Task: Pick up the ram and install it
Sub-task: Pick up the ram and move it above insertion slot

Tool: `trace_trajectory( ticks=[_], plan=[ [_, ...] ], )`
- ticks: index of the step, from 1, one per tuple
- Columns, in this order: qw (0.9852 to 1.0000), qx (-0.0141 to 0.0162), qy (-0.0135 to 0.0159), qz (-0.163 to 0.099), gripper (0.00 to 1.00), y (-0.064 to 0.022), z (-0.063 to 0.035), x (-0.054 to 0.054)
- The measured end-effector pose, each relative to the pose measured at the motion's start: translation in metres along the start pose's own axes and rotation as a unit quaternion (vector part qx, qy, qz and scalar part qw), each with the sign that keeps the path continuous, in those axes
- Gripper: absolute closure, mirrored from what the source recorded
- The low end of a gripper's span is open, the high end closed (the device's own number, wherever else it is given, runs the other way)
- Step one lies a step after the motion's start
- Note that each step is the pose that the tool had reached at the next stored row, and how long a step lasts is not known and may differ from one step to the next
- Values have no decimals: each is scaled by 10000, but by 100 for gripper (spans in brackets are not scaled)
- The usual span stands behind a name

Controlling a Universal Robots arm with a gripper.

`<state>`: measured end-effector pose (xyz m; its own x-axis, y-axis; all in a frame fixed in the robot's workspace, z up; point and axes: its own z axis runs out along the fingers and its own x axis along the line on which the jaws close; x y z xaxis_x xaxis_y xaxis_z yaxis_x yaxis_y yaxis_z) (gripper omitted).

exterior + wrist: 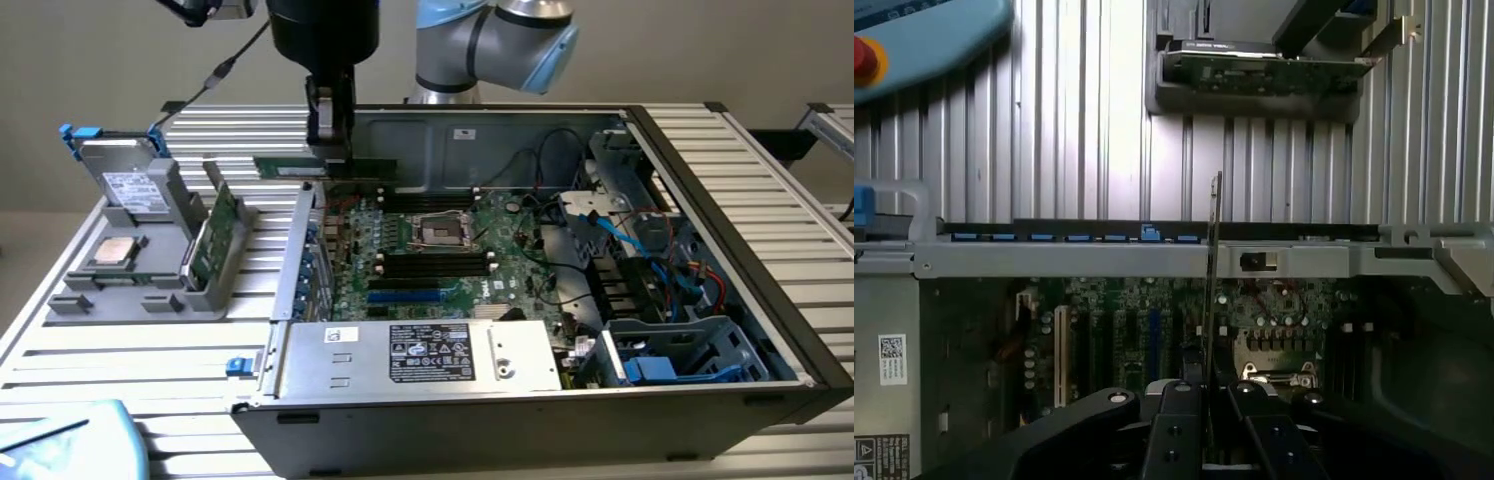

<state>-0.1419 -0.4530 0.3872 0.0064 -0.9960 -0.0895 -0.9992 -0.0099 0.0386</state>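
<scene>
The ram (287, 167) is a long, thin green stick held level in the air, with my gripper (328, 152) shut on its middle. It hangs above the back corner of the open computer case (747, 230) on the exterior view's left, over the case wall. In the wrist view the ram (1214, 250) shows edge-on as a thin line rising from between my gripper (1206, 388) fingers. Below it lies the motherboard (514, 255) with its black memory slots (434, 265) on either side of the processor socket (441, 232).
A grey holder (134, 290) on the exterior view's left carries a wider green card (214, 240), a hard drive (127, 185) and a processor chip (114, 252). A power supply (420, 355) fills the case's near side. Cables and drive bays (654, 290) crowd the right. A blue pendant (67, 440) lies near.
</scene>
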Motion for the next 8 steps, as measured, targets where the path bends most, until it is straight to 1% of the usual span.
trace_trajectory(
  ticks=[1, 2, 3, 8],
  plan=[
    [10000, 37, 0, -4, 86, -24, 0, 0],
    [10000, 58, 1, -5, 86, -59, -2, 0],
    [10000, 69, 2, -6, 86, -98, -4, 1],
    [10000, 74, 6, -6, 86, -328, -14, 2]
  ],
)
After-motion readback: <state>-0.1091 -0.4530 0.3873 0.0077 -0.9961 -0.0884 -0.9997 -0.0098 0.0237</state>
